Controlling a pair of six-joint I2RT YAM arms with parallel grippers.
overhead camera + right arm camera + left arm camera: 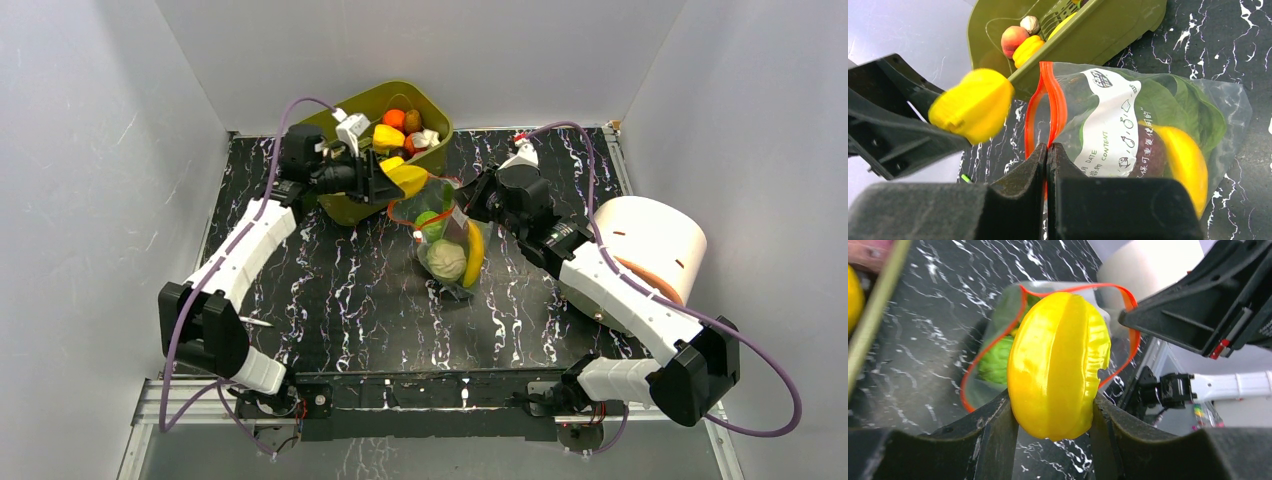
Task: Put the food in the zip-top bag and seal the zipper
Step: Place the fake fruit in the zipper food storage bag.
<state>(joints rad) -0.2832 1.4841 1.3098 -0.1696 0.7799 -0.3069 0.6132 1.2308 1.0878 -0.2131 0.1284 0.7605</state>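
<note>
1. Left wrist view: the left gripper (1053,412) clasps one star fruit (1058,365) between its two black fingers. The fruit is glossy yellow plastic with lengthwise ribs, and it sits right at the open mouth of the zip-top bag (1143,115), not inside it.
2. We see clear, crinkly film. The zipper (1048,100) is a thin red-orange strip looping the mouth.
3. The right gripper (1047,150) is clenched on that mouth edge. The bag rests on the black, white-veined table (350,300), between the two grippers and just before the olive-green tub (425,100).
4. A white printed panel (1113,120) on the bag reads "DATE" and "CONTENT". The Chinese characters beside it we cannot read surely.
5. Through the film we count four pieces — one green leaf (1173,97), one banana (1185,160), one purple ball (1148,157) and one pale cabbage (446,260).
6. Right wrist view shows several pieces in the smooth tub, among them a peach-coloured ball (1014,39), a ribbed yellow piece (1028,49) and a beige bulb (1030,23).
</note>
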